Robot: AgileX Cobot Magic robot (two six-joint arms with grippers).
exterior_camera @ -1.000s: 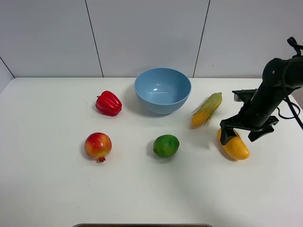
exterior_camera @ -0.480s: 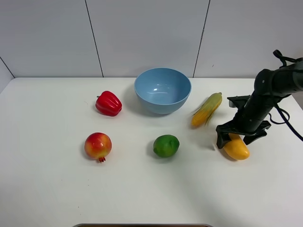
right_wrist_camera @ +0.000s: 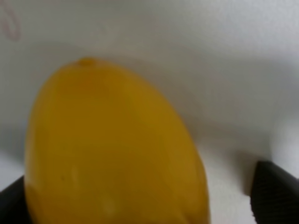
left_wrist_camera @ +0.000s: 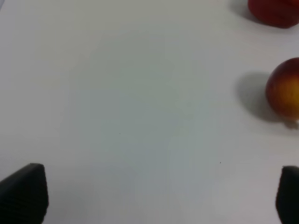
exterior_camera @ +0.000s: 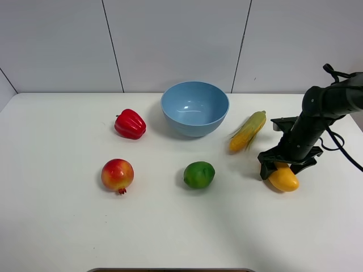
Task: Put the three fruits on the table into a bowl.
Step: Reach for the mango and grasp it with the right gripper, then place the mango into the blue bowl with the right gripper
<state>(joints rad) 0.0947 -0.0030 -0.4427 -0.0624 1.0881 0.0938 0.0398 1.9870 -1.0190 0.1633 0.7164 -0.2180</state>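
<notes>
The yellow-orange mango (exterior_camera: 285,179) lies on the white table (exterior_camera: 57,226) at the right. My right gripper (exterior_camera: 282,169) is low over it, open, with one finger on each side of it. In the right wrist view the mango (right_wrist_camera: 112,149) fills the frame between the fingertips (right_wrist_camera: 275,196), and a gap shows beside one of them. The green lime (exterior_camera: 199,174) sits at the front middle. The red-and-yellow pomegranate (exterior_camera: 117,175) sits at the front left and also shows in the left wrist view (left_wrist_camera: 285,93). The light blue bowl (exterior_camera: 194,126) stands empty at the back middle. My left gripper (left_wrist_camera: 156,196) is open above bare table and does not show in the exterior view.
A red bell pepper (exterior_camera: 130,124) lies left of the bowl and shows at the edge of the left wrist view (left_wrist_camera: 275,9). A corn cob with green husk (exterior_camera: 248,131) lies right of the bowl, between it and my right arm.
My right gripper has moved a little left and down onto the mango and now straddles it more closely. The mango and the other objects have stayed in place.
</notes>
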